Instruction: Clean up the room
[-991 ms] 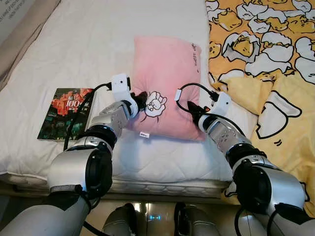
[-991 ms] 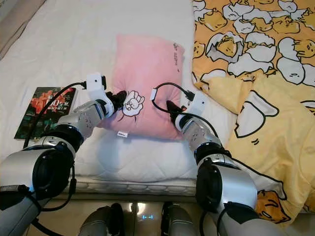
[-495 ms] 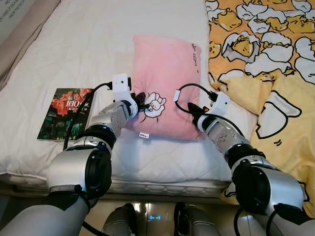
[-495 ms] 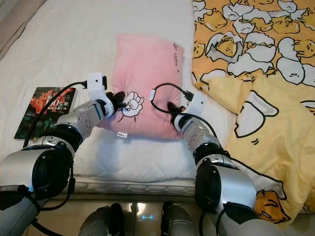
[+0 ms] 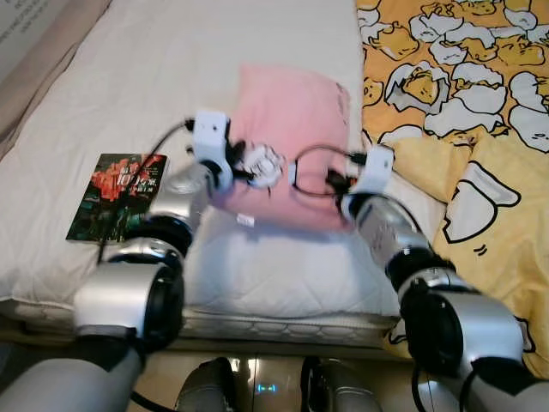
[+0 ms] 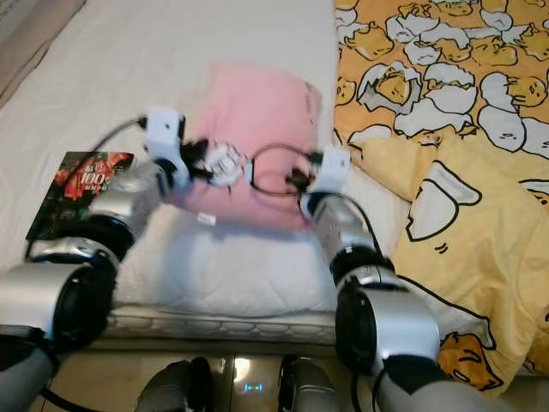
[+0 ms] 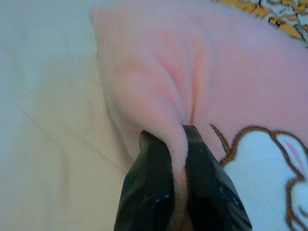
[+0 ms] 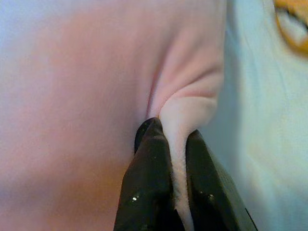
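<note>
— Pillow [image 5: 292, 129] is rising off the white bed [image 5: 129, 77] now, blurred, unlike a second ago?
— Yes; left gripper [image 7: 179, 159] and right gripper [image 8: 169, 149] each pinch a fold, lifting it to tidy

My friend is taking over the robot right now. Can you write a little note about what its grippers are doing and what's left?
Left gripper: shut on a pinched fold of the pink pillow.
Right gripper: shut on a fold at the pillow's other side.
Pillow is on the white bed, near edge raised.
Book lies beside the left arm; yellow blanket is rumpled.
Done: pillow gripped. Left: place pillow, tidy book and blanket.
</note>
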Tool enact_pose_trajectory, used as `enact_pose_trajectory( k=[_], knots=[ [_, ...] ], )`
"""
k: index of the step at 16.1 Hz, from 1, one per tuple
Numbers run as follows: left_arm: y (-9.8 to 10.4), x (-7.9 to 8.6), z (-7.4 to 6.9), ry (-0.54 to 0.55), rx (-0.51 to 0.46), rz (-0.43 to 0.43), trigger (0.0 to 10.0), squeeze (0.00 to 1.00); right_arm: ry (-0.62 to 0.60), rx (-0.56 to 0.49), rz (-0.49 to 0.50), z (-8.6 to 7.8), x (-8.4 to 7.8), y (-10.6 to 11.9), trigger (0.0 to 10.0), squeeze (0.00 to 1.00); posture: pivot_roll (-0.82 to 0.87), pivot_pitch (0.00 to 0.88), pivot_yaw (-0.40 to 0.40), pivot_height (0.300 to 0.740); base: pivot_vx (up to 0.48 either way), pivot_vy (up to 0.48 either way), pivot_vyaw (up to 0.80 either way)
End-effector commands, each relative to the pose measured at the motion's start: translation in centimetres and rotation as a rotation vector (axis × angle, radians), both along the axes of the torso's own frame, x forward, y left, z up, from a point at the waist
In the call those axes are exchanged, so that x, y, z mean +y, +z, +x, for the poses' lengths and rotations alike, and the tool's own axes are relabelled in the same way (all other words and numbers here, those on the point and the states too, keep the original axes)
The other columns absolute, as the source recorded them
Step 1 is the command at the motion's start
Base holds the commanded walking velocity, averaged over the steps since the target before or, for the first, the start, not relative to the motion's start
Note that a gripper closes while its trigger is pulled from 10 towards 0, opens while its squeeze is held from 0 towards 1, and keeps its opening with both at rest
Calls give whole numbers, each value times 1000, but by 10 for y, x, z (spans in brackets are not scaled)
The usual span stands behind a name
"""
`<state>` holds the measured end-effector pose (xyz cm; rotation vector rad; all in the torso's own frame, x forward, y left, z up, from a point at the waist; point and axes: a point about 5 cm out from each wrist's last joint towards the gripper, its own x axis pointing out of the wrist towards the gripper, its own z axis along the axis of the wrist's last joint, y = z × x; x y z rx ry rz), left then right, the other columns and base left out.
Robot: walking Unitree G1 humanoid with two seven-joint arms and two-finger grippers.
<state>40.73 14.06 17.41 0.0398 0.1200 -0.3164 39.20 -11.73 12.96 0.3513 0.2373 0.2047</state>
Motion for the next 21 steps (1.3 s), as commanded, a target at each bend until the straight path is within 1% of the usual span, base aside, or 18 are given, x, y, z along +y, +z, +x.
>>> enact_pose_trajectory(
  k=[1,2,3,4,5,6,7,8,9,10,11,12,14,16,19,21],
  knots=[
    [40,8,8,-7,-149,52,0,0,-15,-154,-22,12,-3,37,0,0,-58,15,-30,736,0,0,0],
    [65,18,11,3,-228,70,0,0,-31,-260,-46,18,-7,62,0,0,-54,3,-28,736,0,0,0],
    [77,22,11,-1,-271,85,0,0,-47,-301,-33,20,-9,73,0,0,-52,0,-25,736,0,0,0],
    [82,23,11,-2,-287,94,0,0,-52,-311,-26,20,-9,77,0,0,-47,0,-23,736,0,0,0],
    [91,26,12,1,-321,151,0,0,-58,-330,-16,21,-9,82,0,0,-46,0,-20,736,0,0,0],
    [97,28,12,5,-340,179,0,0,-59,-337,-28,20,-8,81,0,0,-44,0,-20,736,0,0,0],
    [98,33,12,36,-335,219,10000,0,-62,-321,-55,18,-4,73,0,0,-47,0,-17,736,0,0,0],
    [97,35,13,47,-323,231,10000,0,-65,-310,-66,18,-3,70,0,0,-47,0,-17,736,0,0,0],
    [97,38,13,71,-332,242,10000,0,-66,-286,-82,15,0,61,6275,0,-54,0,-11,736,0,0,0],
    [98,40,13,87,-339,227,10000,0,-62,-288,-106,12,4,56,10000,0,-55,0,-10,736,0,0,0],
    [98,40,12,85,-341,220,10000,0,-61,-292,-110,11,5,54,10000,0,-58,0,-8,736,0,480,0],
    [97,41,12,107,-349,225,10000,0,-45,-304,-162,8,8,47,10000,0,-60,0,-7,736,0,480,0],
    [94,42,12,133,-349,206,10000,0,-43,-309,-180,6,8,44,10000,0,-60,0,-5,736,0,480,0],
    [81,43,11,162,-323,213,10000,0,-51,-297,-175,5,5,41,10000,0,-58,0,-4,736,0,480,0],
    [74,42,10,159,-314,228,10000,0,-50,-288,-176,5,3,39,10000,0,-54,0,-6,736,0,480,723],
    [80,46,10,170,-331,260,10000,0,-50,-290,-183,5,4,39,10000,0,-53,0,-6,736,0,467,709]
  ],
)
